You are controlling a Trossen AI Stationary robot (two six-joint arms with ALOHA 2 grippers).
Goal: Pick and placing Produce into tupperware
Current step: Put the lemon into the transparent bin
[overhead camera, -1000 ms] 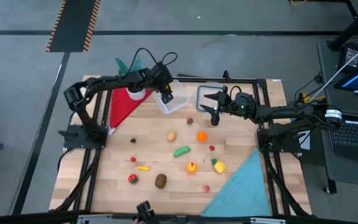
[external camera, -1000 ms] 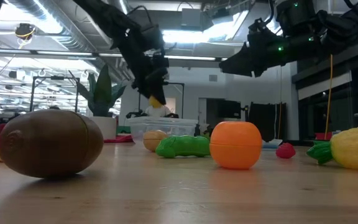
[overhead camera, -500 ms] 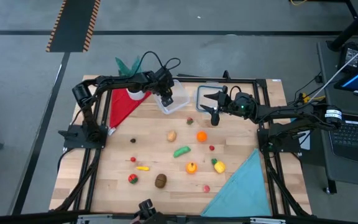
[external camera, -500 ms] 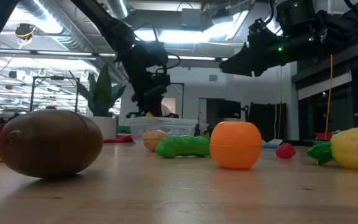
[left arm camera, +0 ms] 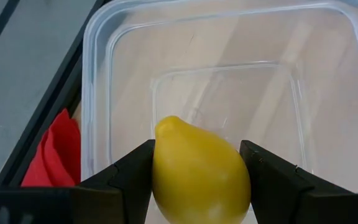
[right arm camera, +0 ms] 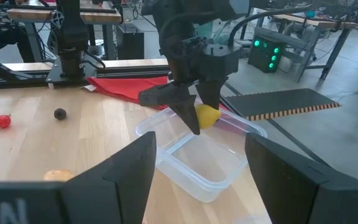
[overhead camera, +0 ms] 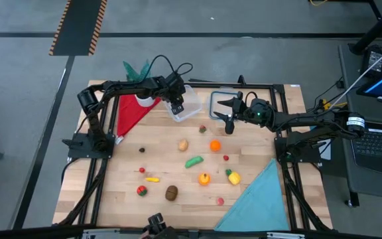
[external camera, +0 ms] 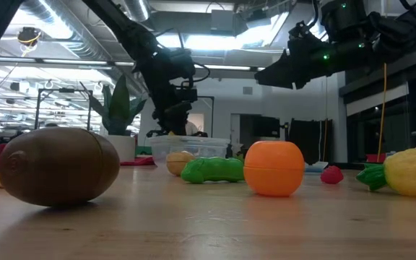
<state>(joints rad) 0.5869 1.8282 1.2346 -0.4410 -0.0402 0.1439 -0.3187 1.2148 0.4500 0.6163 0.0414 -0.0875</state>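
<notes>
Since the job is dropping produce into the tupperware, the left gripper sits right over the box, far-left-centre of the table, w/ jaws clamped on a yellow lemon. Wrist cam shows the lemon pinched between both fingers, hanging directly above the box floor, not touching it yet as far as I can tell. Looks like release is the next step; box otherwise looks empty. Red cloth lies just beside the box on the left, potted plant behind it.

Mid-table: the rest of the produce is scattered loose, e.g. brown kiwi, green pickle-ish piece, orange, all well apart from the box, waiting their turn.

Further right, the clear lid lies flat near the box. The right gripper hovers above the table near the lid, jaws wide, holding nothing; prob parked there to stay clear of the drop. Blue cloth at near-right corner.
</notes>
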